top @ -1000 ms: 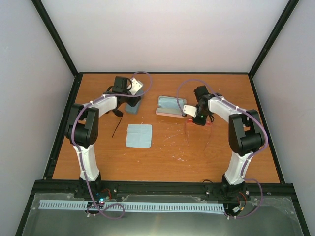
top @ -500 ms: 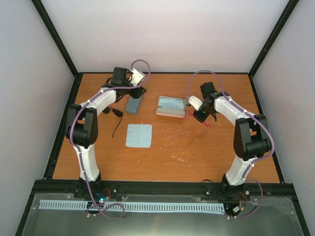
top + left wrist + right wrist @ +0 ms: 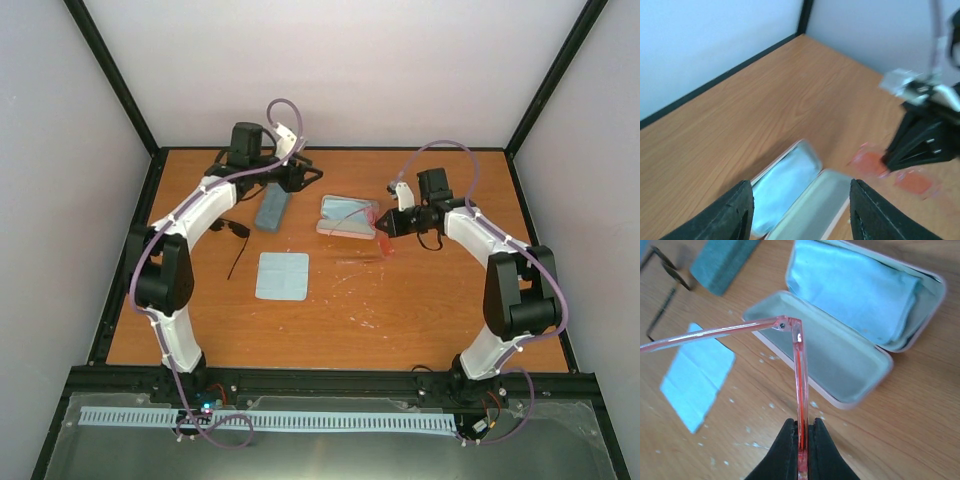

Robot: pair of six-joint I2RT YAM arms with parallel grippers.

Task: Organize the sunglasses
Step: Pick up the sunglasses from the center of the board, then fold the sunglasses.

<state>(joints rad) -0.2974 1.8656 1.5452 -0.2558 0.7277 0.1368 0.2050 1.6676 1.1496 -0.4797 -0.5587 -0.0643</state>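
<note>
As the right arm [image 3: 480, 235] folds inward from its base and stretches leftward across the table [image 3: 440, 310], its forearm lies nearly level and the right gripper [image 3: 384, 226] sits just beside the right end of the open pink case [image 3: 340, 229]. Its fingers [image 3: 816, 450] are pressed together on the front frame of the red sunglasses [image 3: 799, 365]. In the right wrist view the frame runs edge-on away from the fingertips to a hinge. From there one thin arm is unfolded and sticks out to the left, across the near half of the case. A folded blue cloth [image 3: 855, 290] lies in the far half. Whether the sunglasses touch the wood, I cannot tell.

The left arm [image 3: 200, 210] is stretched long toward the back left of the table, its wrist turned rightward. The left gripper [image 3: 305, 176] is raised near the back edge, pointing towards the pink case. Its fingers [image 3: 737, 215] stand apart and grasp nothing, and the open case shows beyond them in the left wrist view.

The black sunglasses [image 3: 237, 229] lie on the table under the left forearm, one thin arm unfolded toward the near edge. The closed blue-grey case [image 3: 272, 211] rests between them and the pink case. A square light-blue cloth [image 3: 282, 275] lies flat nearer the bases.
</note>
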